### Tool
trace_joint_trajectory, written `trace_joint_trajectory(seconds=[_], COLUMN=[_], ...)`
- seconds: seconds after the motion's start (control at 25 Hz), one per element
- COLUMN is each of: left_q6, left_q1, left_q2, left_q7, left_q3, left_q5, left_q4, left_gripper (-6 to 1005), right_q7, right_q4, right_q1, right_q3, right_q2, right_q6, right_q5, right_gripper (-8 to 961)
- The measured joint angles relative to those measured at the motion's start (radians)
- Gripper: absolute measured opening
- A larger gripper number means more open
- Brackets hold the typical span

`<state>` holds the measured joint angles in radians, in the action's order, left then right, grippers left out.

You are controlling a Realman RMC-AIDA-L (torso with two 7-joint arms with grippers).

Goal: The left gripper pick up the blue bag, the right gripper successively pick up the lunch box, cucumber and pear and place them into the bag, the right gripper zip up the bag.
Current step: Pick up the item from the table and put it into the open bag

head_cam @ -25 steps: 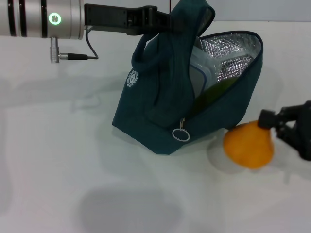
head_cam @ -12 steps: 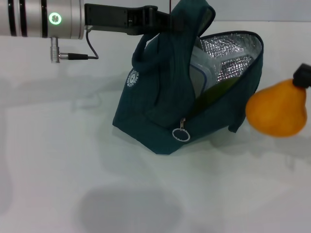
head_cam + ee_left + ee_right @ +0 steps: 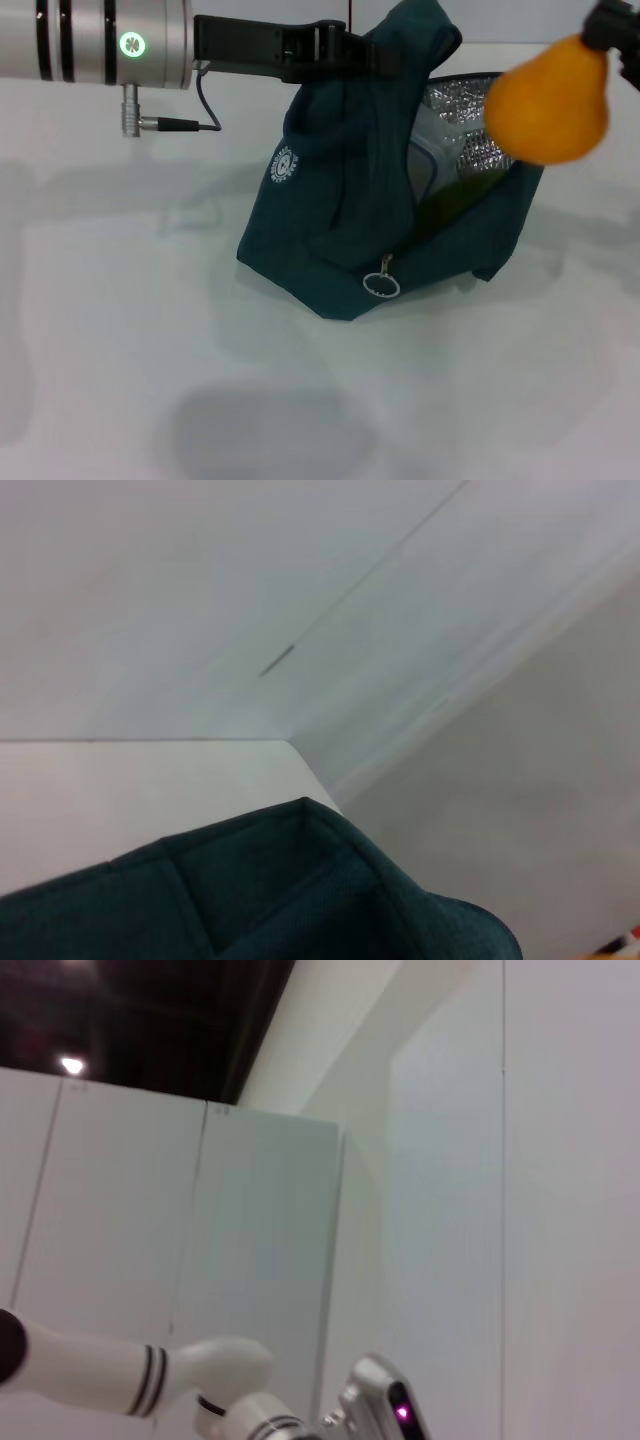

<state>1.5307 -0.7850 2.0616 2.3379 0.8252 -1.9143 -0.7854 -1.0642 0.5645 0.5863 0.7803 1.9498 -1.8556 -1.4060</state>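
Blue bag (image 3: 340, 215): it stands on the white table (image 3: 120, 330) with its mouth wide open toward the right gripper, the silver foil lining showing inside.
Inside the bag: the clear lunch box (image 3: 425, 170) with its blue-edged lid stands on edge against the lining, and the dark green cucumber (image 3: 450, 200) lies slanted beside it, lower in the opening.
Left gripper (image 3: 345, 50): its black fingers are clamped on the top of the bag, at the gathered fabric of a handle, holding it up; the bag hangs directly below the claw with its base on the table.
Left wrist view: only a fold of teal fabric of the bag (image 3: 300, 890) shows close to the camera, with wall and table edge behind.
Right gripper (image 3: 612, 25): only a small black part shows at the picture's upper right corner, closed on the stem end of the pear.
Pear (image 3: 545, 100): it hangs in the air just below the right gripper, in front of the upper edge of the bag's open mouth, clear of the table.
Logo: a round white mark (image 3: 285, 165) sits on the bag's side below the left gripper; its lettering is too small to read.
Zip: the ring pull (image 3: 381, 285) hangs at the low front corner of the opening.
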Motion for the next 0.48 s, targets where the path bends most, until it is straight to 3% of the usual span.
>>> trace_joint_trajectory(seconds=[0.2, 0.48], left_q6=[0.013, 0.017], left_q1=[-0.004, -0.009], left_q2=[0.002, -0.002], left_q7=[0.013, 0.018], left_q3=[0.000, 0.000], left_q5=[0.013, 0.022], left_q4=[0.000, 0.000], left_gripper=[65, 65], right_q7=[0.028, 0.062], right_q4=[0.000, -0.008], right_q1=[0.028, 0.028], right_q3=[0.050, 0.139], right_q2=[0.016, 0.057], right_q6=[0.118, 0.236], right_q5=[-0.032, -0.085], right_gripper=[47, 52])
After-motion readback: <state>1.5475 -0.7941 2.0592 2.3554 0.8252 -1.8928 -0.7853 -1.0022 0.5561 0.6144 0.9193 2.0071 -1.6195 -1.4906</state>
